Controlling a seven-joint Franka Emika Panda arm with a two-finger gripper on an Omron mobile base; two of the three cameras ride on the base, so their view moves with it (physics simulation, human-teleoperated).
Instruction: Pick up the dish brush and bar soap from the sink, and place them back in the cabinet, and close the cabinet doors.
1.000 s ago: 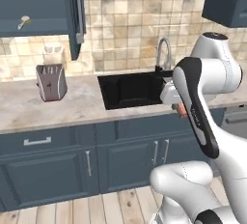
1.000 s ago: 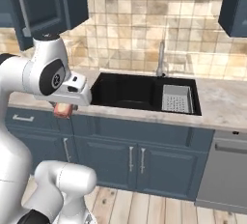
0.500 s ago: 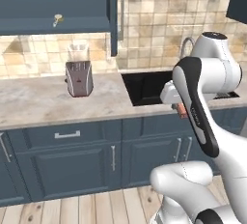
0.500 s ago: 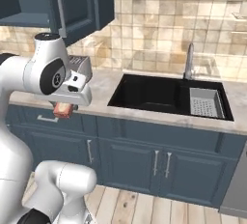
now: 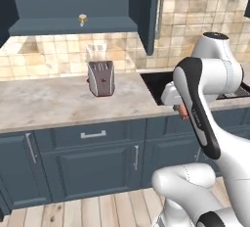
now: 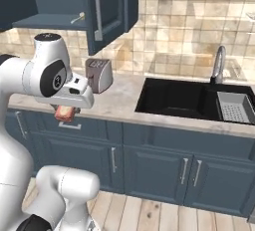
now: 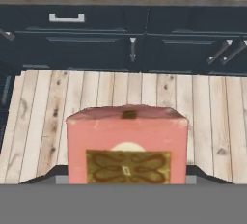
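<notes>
Bar soap (image 7: pixel 127 146) sits pinched between the gripper (image 6: pixel 65 114)'s part-spread jaws, low over the floor in front of the counter edge, and could slip free or clip the open cabinet door (image 5: pixel 149 13) on the lift to the cabinet shelf (image 5: pixel 73 27).

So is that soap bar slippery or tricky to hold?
Probably stiff: the soap keeps flat faces and square edges in the gripper. Those flat sides should suit the grip, and a block won't roll. Slipperiness can't be told here, though it looks dry.
</notes>
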